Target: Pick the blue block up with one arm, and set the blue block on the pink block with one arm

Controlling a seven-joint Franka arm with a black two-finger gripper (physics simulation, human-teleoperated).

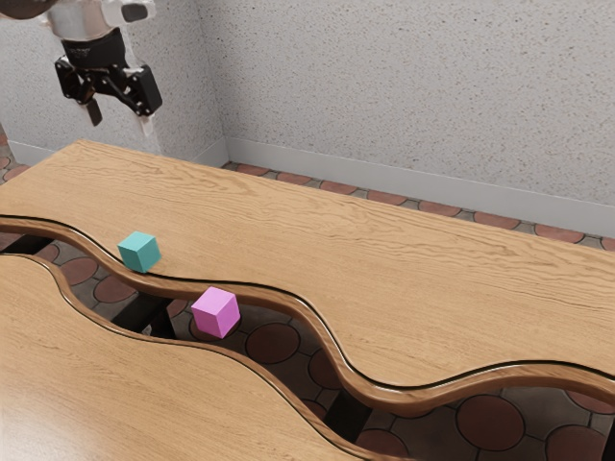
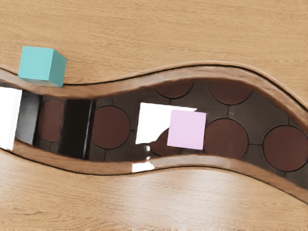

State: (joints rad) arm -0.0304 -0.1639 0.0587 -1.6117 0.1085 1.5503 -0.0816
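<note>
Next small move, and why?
Probably move the gripper down and over the blue block: it hangs open and empty high above the table, and the block sits untouched at the wavy edge, apart from the pink block.

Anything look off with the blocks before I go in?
Yes. The pink block sits in the wavy gap splitting the table, not on wood; the blue block perches right at that gap's edge.
</note>
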